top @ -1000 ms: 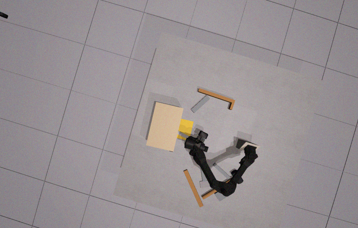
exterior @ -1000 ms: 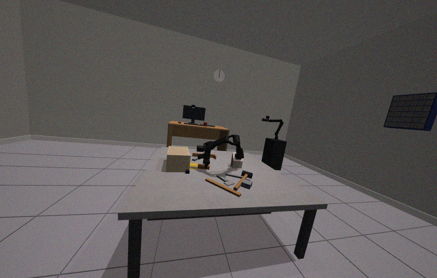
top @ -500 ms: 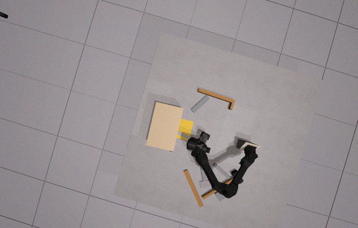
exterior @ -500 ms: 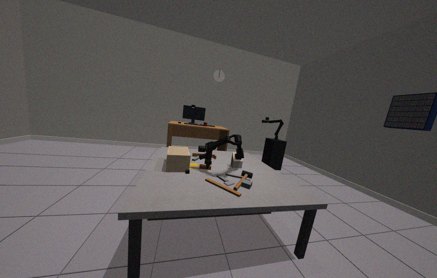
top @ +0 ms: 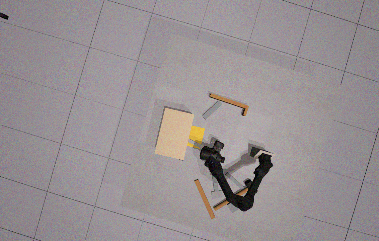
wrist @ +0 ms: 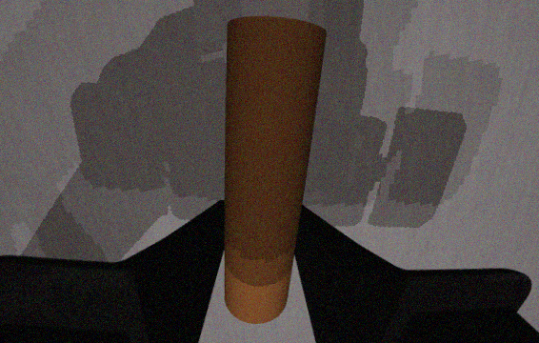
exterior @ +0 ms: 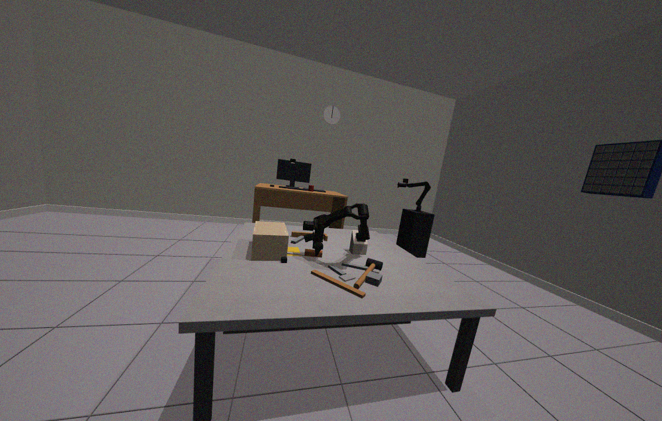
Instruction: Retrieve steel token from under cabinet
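Observation:
My gripper [top: 208, 153] [exterior: 317, 252] [wrist: 260, 210] is shut on the round wooden handle [exterior: 310, 253] [wrist: 271, 119] of a tool, low over the table beside the marked area. The tool's thin grey rod [top: 195, 141] [exterior: 296, 254] runs from the gripper across the yellow marked area [top: 197, 132] [exterior: 295, 250] to the cabinet's front edge. The pale box-shaped cabinet [top: 174, 133] [exterior: 269, 245] stands left of the gripper. The rod's far end is hidden at or under the cabinet. I cannot see the steel token in any view; shadow and the rod cover part of the marked area.
An L-shaped wooden stick [top: 228, 100] and a grey flat bar [top: 212, 109] lie beyond the marked area. A straight wooden stick [top: 204, 198] [exterior: 337, 283], a wooden-handled tool [exterior: 365, 275] and several grey pieces lie on the near side. A small black block [exterior: 283, 259] is by the cabinet's corner.

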`<act>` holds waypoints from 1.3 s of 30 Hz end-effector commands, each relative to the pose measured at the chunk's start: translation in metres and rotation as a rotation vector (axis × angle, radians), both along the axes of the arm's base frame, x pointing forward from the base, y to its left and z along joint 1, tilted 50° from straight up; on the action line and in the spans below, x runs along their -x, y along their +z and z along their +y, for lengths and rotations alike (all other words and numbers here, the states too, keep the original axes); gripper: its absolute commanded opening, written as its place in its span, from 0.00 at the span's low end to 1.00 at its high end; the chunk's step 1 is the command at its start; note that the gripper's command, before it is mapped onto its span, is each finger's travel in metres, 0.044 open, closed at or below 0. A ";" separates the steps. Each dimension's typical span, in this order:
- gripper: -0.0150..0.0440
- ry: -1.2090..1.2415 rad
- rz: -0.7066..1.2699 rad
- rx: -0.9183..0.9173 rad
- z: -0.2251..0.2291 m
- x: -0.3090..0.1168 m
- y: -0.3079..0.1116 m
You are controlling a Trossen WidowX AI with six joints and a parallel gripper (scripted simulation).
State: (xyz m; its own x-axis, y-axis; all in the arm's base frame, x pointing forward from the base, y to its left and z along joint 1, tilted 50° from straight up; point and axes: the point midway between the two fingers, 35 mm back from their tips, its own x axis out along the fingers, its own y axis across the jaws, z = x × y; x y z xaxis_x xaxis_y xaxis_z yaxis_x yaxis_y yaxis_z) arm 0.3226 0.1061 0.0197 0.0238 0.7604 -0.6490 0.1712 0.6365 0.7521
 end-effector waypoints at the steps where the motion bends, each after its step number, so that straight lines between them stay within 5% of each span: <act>1: 0.25 -0.001 0.010 0.000 0.002 0.008 0.000; 39: 0.25 -0.001 0.012 0.000 0.008 0.050 0.007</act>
State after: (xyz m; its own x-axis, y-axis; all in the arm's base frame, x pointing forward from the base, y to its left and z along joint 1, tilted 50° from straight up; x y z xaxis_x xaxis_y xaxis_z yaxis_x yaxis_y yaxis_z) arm 0.2801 0.1131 0.0263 0.0222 0.7606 -0.6488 0.1730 0.6363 0.7518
